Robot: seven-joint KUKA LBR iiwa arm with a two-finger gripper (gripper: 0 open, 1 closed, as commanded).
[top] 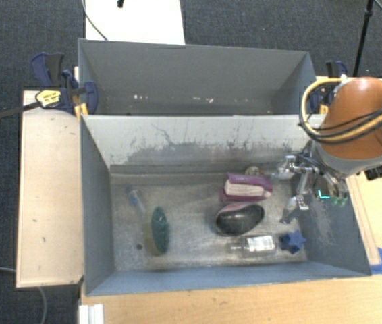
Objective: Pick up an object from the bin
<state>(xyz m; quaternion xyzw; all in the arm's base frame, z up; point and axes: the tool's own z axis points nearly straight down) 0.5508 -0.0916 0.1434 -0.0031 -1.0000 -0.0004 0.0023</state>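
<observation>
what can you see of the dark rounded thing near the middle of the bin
The dark rounded thing is a blackish, smooth, oval lump with a dull sheen on top, perhaps plastic. It lies flat on the bin floor, right of the middle. The purple and pink block sits just behind it, seemingly touching; the small clear bottle lies just in front. The tool is to its right, apart from it.
</observation>
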